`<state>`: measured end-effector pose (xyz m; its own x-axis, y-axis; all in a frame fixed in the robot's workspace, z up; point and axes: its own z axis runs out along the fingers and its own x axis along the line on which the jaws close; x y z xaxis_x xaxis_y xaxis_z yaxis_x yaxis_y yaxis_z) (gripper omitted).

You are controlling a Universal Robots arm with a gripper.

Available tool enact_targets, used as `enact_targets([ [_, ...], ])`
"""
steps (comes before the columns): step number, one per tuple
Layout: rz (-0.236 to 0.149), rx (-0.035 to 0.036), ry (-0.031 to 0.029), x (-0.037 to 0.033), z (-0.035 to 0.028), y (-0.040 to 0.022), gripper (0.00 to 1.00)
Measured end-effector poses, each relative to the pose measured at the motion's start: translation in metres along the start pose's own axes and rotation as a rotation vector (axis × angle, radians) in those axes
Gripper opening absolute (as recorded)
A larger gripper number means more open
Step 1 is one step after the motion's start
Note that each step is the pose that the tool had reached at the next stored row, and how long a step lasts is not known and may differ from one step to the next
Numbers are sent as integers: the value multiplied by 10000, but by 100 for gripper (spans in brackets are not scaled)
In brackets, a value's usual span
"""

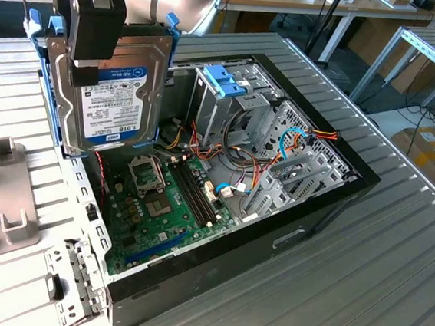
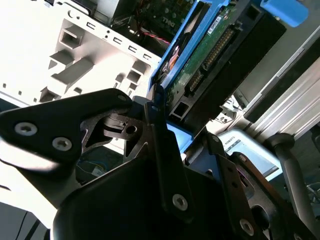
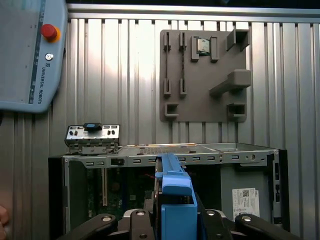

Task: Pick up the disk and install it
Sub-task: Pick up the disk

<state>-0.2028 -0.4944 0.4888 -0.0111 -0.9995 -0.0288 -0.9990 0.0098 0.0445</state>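
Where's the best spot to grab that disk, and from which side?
By its two flat faces near the top edge, coming from above, as the gripper holds it now. The disk is thin and hangs roughly upright, and that leaves the blue rails free.

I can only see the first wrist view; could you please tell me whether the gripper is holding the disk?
Observer: Yes; in the exterior view the gripper is shut on the disk, held upright, white label showing.
Operator: Where does it hang?
Observer: Raised above the open computer case, toward the exterior view's left.
Operator: Is anything near it?
Observer: The drive cage, topped by a light-blue bracket, stands apart, toward the exterior view's right.
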Motion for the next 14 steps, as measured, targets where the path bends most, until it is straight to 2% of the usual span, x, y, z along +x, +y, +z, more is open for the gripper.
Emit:
enact_targets([
  [14,0,0,0,102,0,-1,37],
])
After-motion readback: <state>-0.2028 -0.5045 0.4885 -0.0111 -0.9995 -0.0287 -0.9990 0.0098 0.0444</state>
